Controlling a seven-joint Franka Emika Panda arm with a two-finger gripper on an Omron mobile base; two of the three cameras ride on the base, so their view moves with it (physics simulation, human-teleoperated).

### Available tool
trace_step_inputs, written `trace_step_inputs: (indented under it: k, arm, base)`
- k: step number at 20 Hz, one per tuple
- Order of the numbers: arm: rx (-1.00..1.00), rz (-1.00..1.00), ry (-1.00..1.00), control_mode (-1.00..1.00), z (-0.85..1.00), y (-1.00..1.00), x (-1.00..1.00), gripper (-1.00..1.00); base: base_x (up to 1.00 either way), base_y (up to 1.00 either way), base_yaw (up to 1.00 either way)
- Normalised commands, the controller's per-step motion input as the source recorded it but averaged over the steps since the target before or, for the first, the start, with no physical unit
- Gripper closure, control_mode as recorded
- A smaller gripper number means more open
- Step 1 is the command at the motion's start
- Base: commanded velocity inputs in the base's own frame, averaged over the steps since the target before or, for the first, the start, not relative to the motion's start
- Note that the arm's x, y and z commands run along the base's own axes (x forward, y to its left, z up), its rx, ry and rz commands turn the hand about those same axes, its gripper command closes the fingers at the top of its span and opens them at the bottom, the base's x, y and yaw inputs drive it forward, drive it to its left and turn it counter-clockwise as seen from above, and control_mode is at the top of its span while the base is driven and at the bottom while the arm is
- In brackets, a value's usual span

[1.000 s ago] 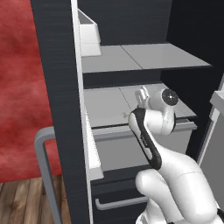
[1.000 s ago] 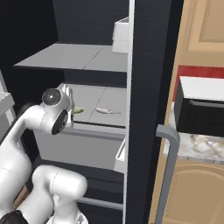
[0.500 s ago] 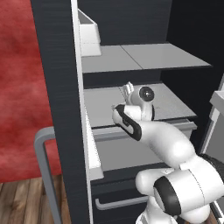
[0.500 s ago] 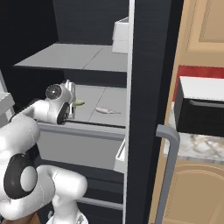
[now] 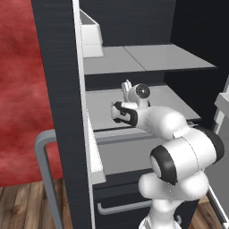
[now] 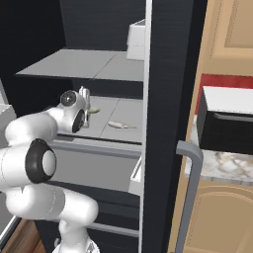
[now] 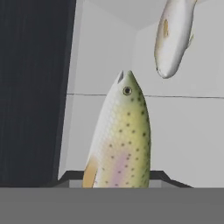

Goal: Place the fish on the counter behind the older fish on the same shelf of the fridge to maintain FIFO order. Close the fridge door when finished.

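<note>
My gripper [image 5: 126, 86] [image 6: 84, 92] [image 7: 118, 179] reaches into the open fridge [image 5: 58, 89] [image 6: 168, 99] and hangs just above the lower shelf [image 5: 103, 107] [image 6: 129, 109]. It is shut on the fish [image 7: 120, 140] [image 6: 94, 110], an olive-yellow one with dark flecks that points away from the hand. The older fish [image 7: 173, 37] [image 6: 121, 125], pale and whitish, lies on the same shelf a little beyond and to one side of the held one. A strip of marble counter [image 6: 217, 163] lies to the right of the fridge.
A white box [image 5: 89, 33] [image 6: 136, 42] is fixed to the inside of an open fridge door. The wide grey drawer [image 5: 125, 152] [image 6: 94, 168] sits under the lower shelf. Both fridge doors stand open with grey bar handles [image 5: 47, 179] [image 6: 188, 197]. A black appliance [image 6: 227, 126] rests on the counter.
The arm has stretched further into the fridge, carrying the hand leftward in the left base view and out over the lower shelf. The fish has stayed in the gripper.
</note>
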Motion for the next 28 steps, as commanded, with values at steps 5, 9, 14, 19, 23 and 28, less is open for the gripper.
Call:
trace_step_inputs:
  k: [5,9,14,19,23,28]
  arm:
    - [0.00,0.00,0.00,-1.00,-0.01,0.00,0.44,1.00]
    - [0.00,0.00,0.00,-1.00,-0.15,0.00,0.44,1.00]
    - [0.00,0.00,0.00,-1.00,-0.23,0.00,0.37,1.00]
    - [0.00,0.00,0.00,-1.00,-0.13,0.00,0.40,1.00]
    - [0.00,0.00,0.00,-1.00,-0.09,0.00,0.48,1.00]
    - [0.00,0.00,0.00,-1.00,-0.13,0.00,0.49,1.00]
  base:
    - [0.00,0.00,0.00]
    - [0.00,0.00,0.00]
    - [0.00,0.00,0.00]
    - [0.00,0.00,0.00]
    - [0.00,0.00,0.00]
    - [0.00,0.00,0.00]
